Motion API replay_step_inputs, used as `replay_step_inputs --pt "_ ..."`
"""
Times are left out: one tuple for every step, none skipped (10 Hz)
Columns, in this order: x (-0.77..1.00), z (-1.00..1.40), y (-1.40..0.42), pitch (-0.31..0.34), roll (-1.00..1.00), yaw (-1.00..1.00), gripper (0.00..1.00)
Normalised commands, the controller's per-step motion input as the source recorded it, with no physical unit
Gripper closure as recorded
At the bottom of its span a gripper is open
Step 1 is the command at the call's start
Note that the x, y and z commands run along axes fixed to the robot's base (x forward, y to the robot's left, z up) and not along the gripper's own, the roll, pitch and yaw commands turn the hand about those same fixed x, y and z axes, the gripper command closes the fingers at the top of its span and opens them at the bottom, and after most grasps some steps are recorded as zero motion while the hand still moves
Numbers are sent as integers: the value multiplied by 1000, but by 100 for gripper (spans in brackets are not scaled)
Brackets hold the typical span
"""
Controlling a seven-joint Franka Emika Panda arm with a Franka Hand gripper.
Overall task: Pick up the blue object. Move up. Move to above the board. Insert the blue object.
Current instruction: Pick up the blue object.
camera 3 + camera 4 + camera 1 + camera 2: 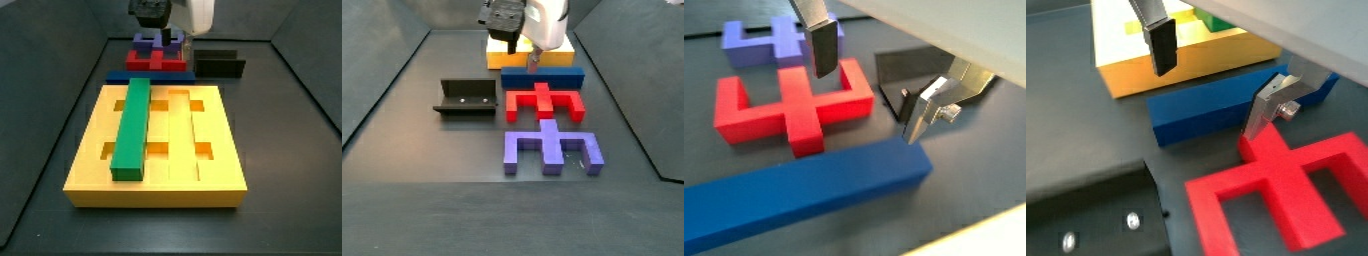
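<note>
The blue object (804, 195) is a long plain blue bar lying flat on the dark floor between the yellow board (214, 150) and a red piece (791, 105). It also shows in a wrist view (1200, 110) and in both side views (147, 76) (543, 79). My gripper (525, 55) hangs above it, open and empty, apart from it. In the wrist views (871, 80) (1213, 80) its fingers stand wide apart with nothing between them. The board holds a green bar (131, 125) in one outer groove.
The red piece (543, 103) lies right beside the blue bar. A purple-blue notched block (549, 150) lies beyond the red piece. The dark fixture (465, 97) stands to one side of the red piece. Grey walls close in the floor.
</note>
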Motion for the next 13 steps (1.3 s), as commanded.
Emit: replay_step_inputs --pt "14 -166 -309 -209 -89 -729 0" --pt "0 -143 -274 -207 -67 -754 0" --pt "-51 -94 -91 -184 -19 -734 0" --pt "-200 -166 0 -194 -4 -680 0" --pt "-177 -206 0 -214 -31 -691 0" --pt "0 -169 -6 -191 -67 -720 0" --pt "209 -200 0 -116 -76 -531 0" --pt "194 -340 0 -109 -46 -317 0" --pt "251 -403 -51 -83 -24 -297 0" --pt "249 -391 -57 -59 0 -317 0" --pt "191 -283 -54 -9 0 -260 0" --pt "29 -134 0 0 0 -111 0" --pt "0 -57 0 0 21 -114 0"
